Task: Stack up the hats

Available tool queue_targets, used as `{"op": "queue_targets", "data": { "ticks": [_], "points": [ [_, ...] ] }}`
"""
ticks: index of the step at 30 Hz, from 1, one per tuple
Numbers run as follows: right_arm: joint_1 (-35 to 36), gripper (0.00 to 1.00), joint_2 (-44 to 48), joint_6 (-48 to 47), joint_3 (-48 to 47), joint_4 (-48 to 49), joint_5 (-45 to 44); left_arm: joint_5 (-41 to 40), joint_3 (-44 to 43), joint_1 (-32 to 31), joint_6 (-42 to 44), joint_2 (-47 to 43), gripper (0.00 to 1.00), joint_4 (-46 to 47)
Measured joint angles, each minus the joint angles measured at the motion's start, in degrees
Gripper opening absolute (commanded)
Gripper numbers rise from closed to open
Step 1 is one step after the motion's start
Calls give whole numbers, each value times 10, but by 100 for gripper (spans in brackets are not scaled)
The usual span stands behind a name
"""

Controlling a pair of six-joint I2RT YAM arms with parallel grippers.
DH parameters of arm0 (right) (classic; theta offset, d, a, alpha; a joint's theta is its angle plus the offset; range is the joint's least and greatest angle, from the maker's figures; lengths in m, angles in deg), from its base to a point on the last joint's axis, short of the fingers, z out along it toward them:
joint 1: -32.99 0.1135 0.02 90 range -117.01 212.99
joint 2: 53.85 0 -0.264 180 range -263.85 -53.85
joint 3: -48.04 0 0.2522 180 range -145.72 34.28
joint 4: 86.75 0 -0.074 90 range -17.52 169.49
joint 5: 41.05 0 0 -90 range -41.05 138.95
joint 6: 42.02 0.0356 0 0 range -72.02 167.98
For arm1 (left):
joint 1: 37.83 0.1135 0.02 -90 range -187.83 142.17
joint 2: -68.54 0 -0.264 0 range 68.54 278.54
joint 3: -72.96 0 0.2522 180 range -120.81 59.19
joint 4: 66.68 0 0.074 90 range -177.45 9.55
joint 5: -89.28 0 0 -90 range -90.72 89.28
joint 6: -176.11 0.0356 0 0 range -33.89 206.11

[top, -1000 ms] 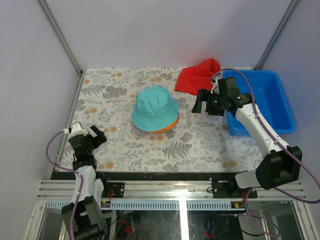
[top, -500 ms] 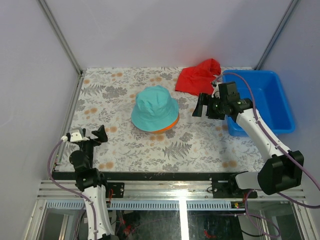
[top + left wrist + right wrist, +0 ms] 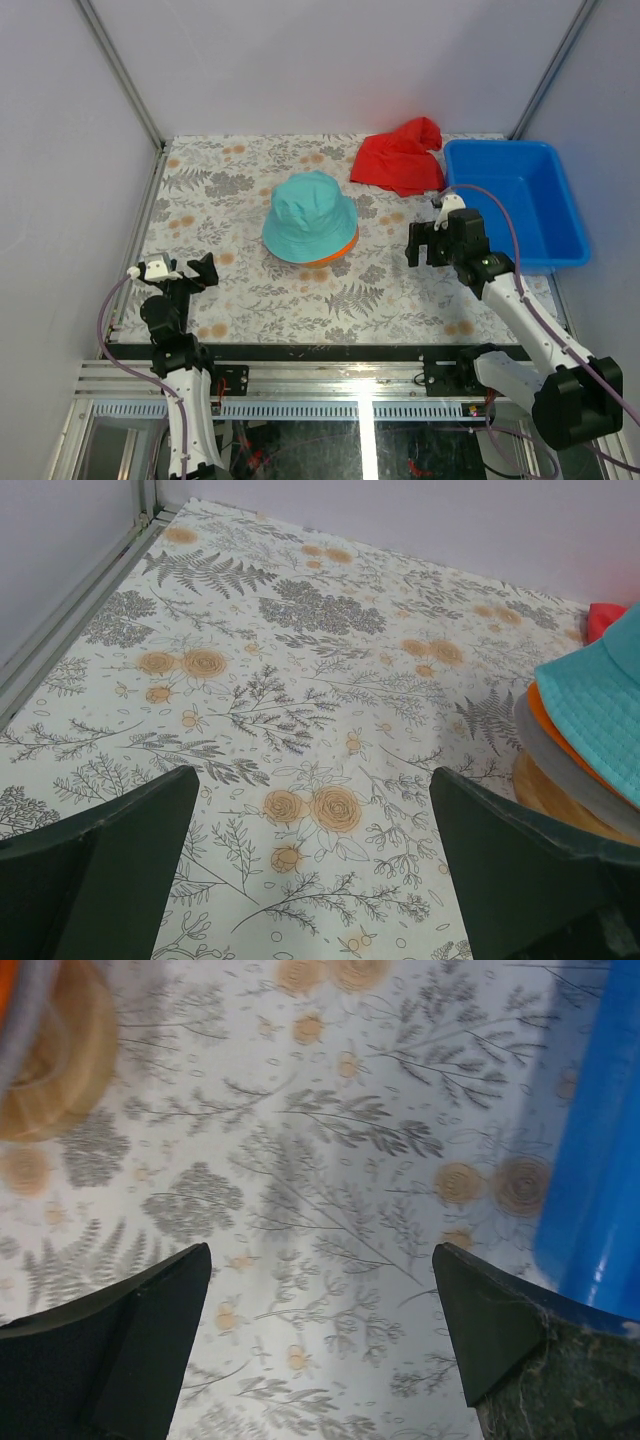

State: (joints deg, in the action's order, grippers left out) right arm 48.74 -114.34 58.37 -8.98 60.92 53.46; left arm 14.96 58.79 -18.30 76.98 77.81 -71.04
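The hats stand in one stack in the middle of the table. The teal hat [image 3: 308,213] is on top, with the orange hat's brim [image 3: 346,246] showing under it. In the left wrist view the teal hat [image 3: 600,695], the orange brim [image 3: 543,720] and the grey brim [image 3: 565,775] lie one over another above a wooden stand base [image 3: 540,792]. The pink hat is hidden. My left gripper [image 3: 200,272] is open and empty, at the near left [image 3: 315,880]. My right gripper [image 3: 420,245] is open and empty, right of the stack [image 3: 320,1350].
A red cloth [image 3: 400,157] lies crumpled at the back right. A blue bin [image 3: 520,200] stands along the right edge, close beside my right gripper, and its wall shows in the right wrist view [image 3: 600,1160]. The wooden base [image 3: 50,1070] shows there too.
My right gripper has drawn back from beside the red cloth, nearer and slightly right. My left arm has risen at the near left and has barely moved since half a second ago.
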Motion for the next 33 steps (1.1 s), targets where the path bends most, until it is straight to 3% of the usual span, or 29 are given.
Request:
{"op": "queue_targets", "data": {
  "ticks": [11,22,28,33],
  "points": [
    [0,99,64,-63,185,141,-141,0,0,0,0,-2,100,0],
    [-3,99,159,-99,338,266,-189,0,0,0,0,-2,100,0],
    [-4,99,337,-104,430,286,-222,0,0,0,0,-2,100,0],
    [-4,99,520,-103,429,265,-244,0,0,0,0,-2,100,0]
  ]
}}
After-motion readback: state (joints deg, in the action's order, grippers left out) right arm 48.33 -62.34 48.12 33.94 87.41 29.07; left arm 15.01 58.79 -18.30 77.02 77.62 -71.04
